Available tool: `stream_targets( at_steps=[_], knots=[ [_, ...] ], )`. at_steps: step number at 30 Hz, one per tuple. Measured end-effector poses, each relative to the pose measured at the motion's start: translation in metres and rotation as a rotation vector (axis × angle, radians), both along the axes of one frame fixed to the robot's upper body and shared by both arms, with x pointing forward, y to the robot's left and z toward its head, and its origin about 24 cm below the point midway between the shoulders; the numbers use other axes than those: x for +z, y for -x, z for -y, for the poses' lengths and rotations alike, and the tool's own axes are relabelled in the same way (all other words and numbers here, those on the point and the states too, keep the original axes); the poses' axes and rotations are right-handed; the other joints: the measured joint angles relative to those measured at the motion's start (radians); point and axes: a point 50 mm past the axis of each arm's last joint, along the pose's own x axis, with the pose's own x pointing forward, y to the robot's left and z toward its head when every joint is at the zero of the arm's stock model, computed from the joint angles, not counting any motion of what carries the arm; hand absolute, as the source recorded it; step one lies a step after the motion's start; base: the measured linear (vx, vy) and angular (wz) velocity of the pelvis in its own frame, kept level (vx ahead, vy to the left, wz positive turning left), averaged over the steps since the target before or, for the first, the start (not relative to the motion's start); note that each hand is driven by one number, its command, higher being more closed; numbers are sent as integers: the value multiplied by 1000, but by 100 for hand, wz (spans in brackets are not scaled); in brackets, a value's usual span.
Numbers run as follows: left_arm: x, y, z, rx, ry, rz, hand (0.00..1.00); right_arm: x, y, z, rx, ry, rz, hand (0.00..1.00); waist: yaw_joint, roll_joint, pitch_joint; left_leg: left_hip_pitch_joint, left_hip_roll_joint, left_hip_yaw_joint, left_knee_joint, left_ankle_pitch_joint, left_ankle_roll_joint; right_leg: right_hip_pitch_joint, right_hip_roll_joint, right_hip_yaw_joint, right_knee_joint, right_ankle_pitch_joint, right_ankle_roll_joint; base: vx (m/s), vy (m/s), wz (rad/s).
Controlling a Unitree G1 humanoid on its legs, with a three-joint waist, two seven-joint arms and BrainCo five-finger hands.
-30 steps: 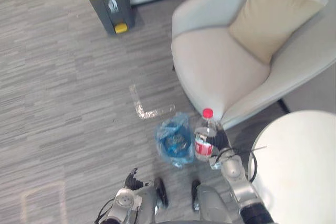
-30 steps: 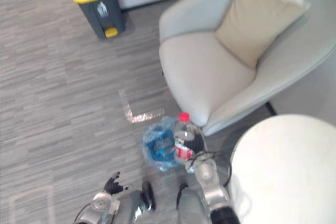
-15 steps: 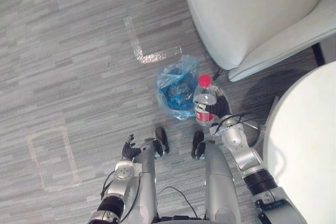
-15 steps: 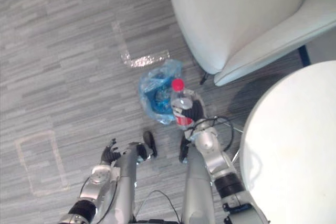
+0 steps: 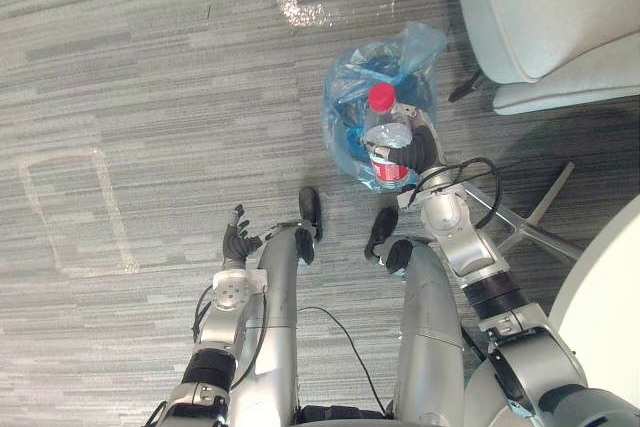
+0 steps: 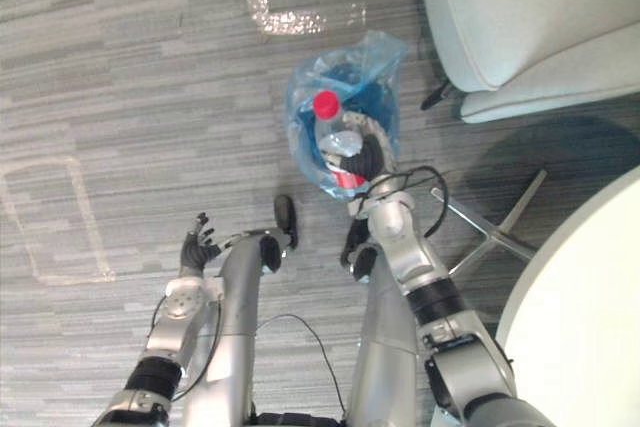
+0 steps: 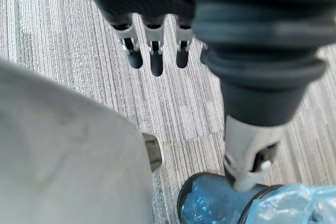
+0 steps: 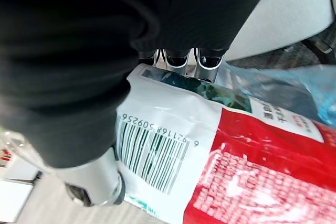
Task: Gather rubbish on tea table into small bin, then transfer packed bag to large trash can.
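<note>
Plastic bottle (image 5: 386,133): wrap label (image 8: 168,114), white and red. Barcode (image 8: 152,153) on white part, row of digits along its edge. Red panel (image 8: 262,182) beside barcode: dense white small print, illegible. Dark picture patch (image 8: 223,95) beyond barcode: no words legible.

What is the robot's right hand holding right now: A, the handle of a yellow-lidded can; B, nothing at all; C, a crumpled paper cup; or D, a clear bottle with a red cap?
D: the right hand is curled round the bottle, red cap up, which shows against the blue bag.
</note>
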Motion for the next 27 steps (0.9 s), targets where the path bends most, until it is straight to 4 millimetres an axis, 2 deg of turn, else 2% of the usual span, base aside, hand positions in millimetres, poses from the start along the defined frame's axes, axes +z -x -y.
stream_targets(
  at_steps=[4, 6, 7, 13, 21, 24, 27],
  knots=[
    [4, 1, 3, -15, 11, 20, 0, 9, -6, 8, -50, -18, 24, 100, 6, 0, 0, -11, -13, -10, -13, 20, 8, -6, -11, -13, -1, 0, 0, -28, -34, 15],
    [6, 0, 6, -17, 21, 31, 0, 22, -8, 12, -75, -33, 69, 100, 8, 0, 0, -15, -18, -10, -22, 27, 6, -14, -14, -13, -3, 0, 0, -51, -32, 8],
    [7, 0, 8, -19, 28, 35, 0, 29, -10, 15, -94, -50, 96, 0, 8, 0, 0, -17, -21, -11, -35, 33, 3, -17, -16, -14, -10, 0, 0, -45, -25, 6],
    [8, 0, 11, -27, 36, 41, 0, 33, -13, 23, -135, -71, 105, 0, 10, 0, 0, -28, -23, -27, -48, 38, -9, -19, -16, -32, -16, 0, 0, -54, -28, 7],
    [7, 0, 14, -44, 41, 38, 0, 34, -12, 23, -148, -92, 120, 0, 9, 1, -2, -27, -22, -29, -50, 47, -6, -19, -13, -32, -16, 1, -1, -43, -13, 0],
    [-1, -6, 8, -12, 45, 0, 0, 27, -9, 13, -111, -66, 109, 0, 6, 0, -3, -27, -18, -29, -50, 44, -11, -19, -8, -31, -19, 2, -4, -61, -11, -4],
    [-5, -12, 4, 6, 51, -25, 0, 14, -3, -7, -53, -10, 88, 0, -2, -3, -10, -27, -12, -28, -50, 46, -9, -19, -2, -31, -22, 4, -6, -55, -14, -6]
  ],
)
